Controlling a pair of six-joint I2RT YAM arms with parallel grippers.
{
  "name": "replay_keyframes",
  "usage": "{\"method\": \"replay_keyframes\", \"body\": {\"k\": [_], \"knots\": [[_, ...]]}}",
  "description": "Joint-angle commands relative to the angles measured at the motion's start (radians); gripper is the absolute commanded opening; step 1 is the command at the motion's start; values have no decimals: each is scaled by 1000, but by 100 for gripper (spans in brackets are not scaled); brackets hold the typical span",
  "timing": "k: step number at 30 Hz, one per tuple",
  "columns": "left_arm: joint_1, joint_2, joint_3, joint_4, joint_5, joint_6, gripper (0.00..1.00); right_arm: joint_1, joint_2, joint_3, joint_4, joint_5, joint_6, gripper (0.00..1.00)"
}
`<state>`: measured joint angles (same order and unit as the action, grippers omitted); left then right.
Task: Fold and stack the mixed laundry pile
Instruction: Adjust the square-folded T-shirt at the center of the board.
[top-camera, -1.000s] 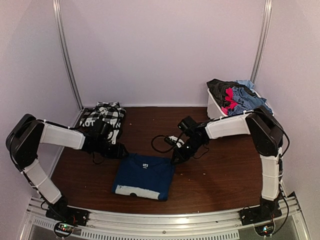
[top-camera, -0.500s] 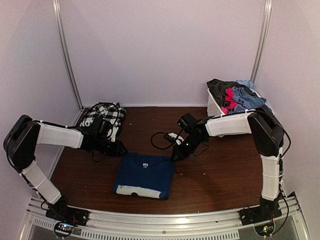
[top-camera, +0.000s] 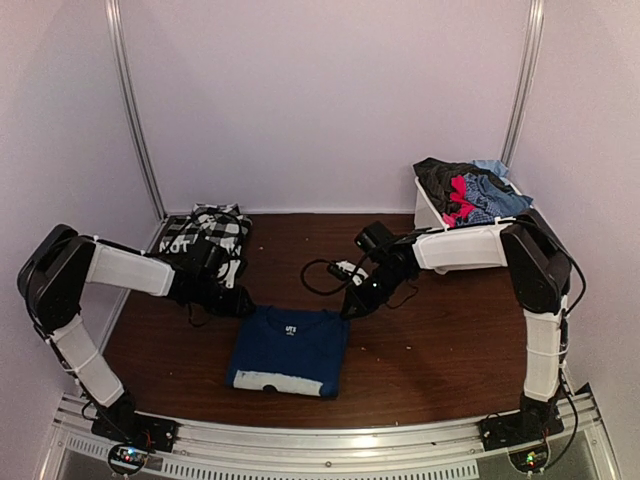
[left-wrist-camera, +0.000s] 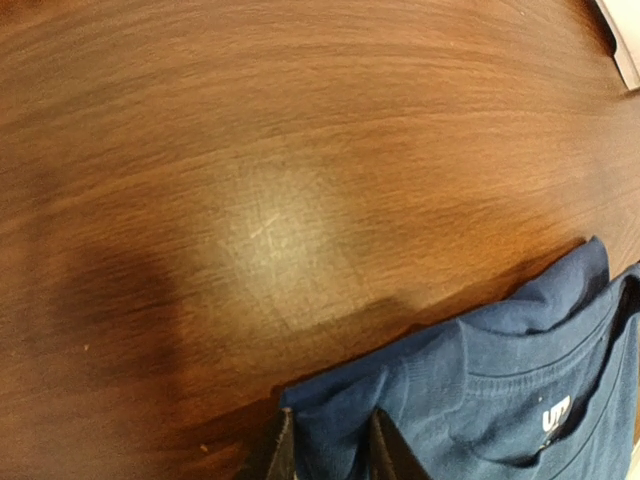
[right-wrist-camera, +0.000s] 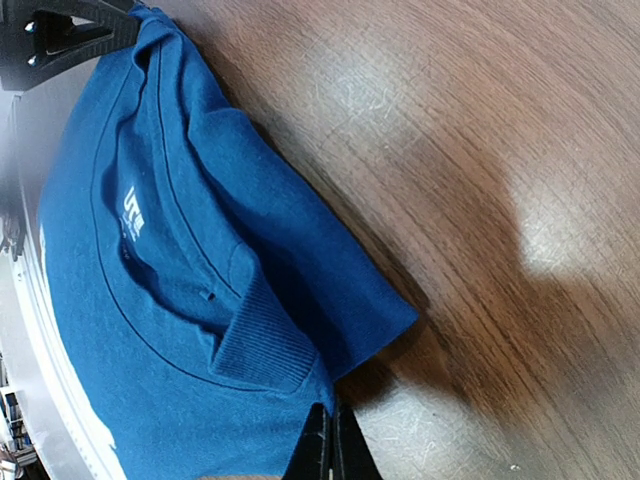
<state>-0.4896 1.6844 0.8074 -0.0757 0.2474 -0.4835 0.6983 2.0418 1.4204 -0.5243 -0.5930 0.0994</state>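
Folded navy blue shirt (top-camera: 288, 350) lies flat on the worktop (top-camera: 440, 340), front centre. Left jaws narrow, pinching cloth at its far left corner. Right jaws fully closed, tips at the far right corner by the collar; can't tell if any cloth is caught. Black-and-white checked shirt (top-camera: 205, 240) sits folded at far left. Rest of the laundry pile (top-camera: 465, 190) is heaped in the white bin (top-camera: 430, 215), far right.

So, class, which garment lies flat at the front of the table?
The blue T-shirt, front centre. The checked shirt sits folded at back left; the other clothes are heaped in the white bin.
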Motion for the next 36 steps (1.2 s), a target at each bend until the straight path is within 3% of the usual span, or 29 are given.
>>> {"method": "replay_keyframes", "body": {"k": [1,4,12,19,26,31,34,36], "knots": [[9,14,37,53,6,5,14,-1,-26,13,0,29,-10,0],[9,-32,19,48,-4,2,0,-2,-40,8,-1,32,-10,0],[11,-206,-37,-24,-115,9,0,0,-111,23,15,35,0,0],[44,-97,-53,44,-100,-22,0,0,39,115,22,43,-21,0],[76,-2,-55,124,-140,-63,0,-2,185,199,85,140,-7,2],[83,84,-25,167,-76,-69,0,-42,245,247,87,238,2,3],[83,93,-3,191,-34,-72,3,-83,240,256,103,278,2,16],[83,71,13,180,-46,-69,17,-98,220,274,91,275,-15,34]]}}
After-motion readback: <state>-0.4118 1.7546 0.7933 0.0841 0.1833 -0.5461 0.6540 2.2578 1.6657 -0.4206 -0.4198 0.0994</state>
